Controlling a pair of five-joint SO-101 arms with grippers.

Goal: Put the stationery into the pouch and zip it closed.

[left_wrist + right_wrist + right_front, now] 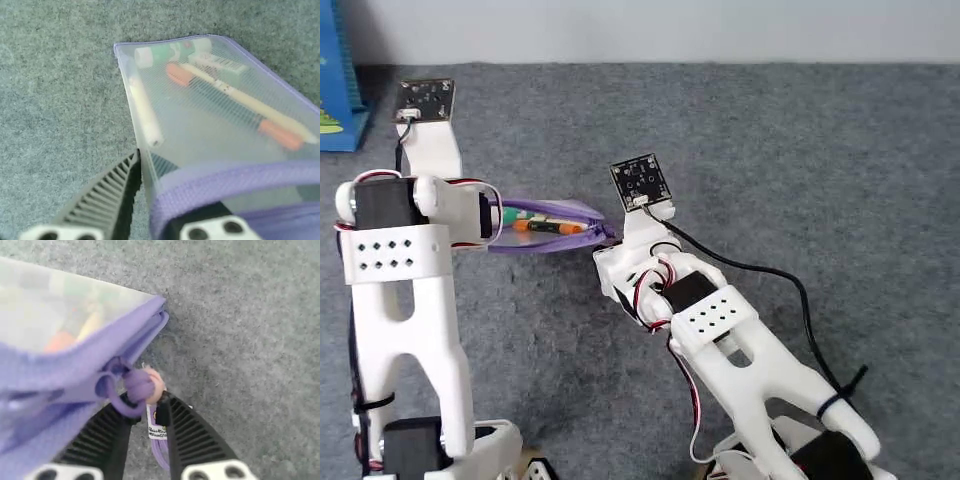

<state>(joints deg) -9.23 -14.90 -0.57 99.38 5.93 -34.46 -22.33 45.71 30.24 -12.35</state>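
The stationery (240,97) is already inside the pouch (550,228) left of centre in the high view; the left gripper (150,190) pinches one end and the right gripper (146,412) clamps the zip pull (137,382) at the other, so zipping seems barely begun.

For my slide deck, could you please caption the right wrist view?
Right gripper pinches the zipper pull at one end of the pouch, stationery showing inside, over grey carpet.
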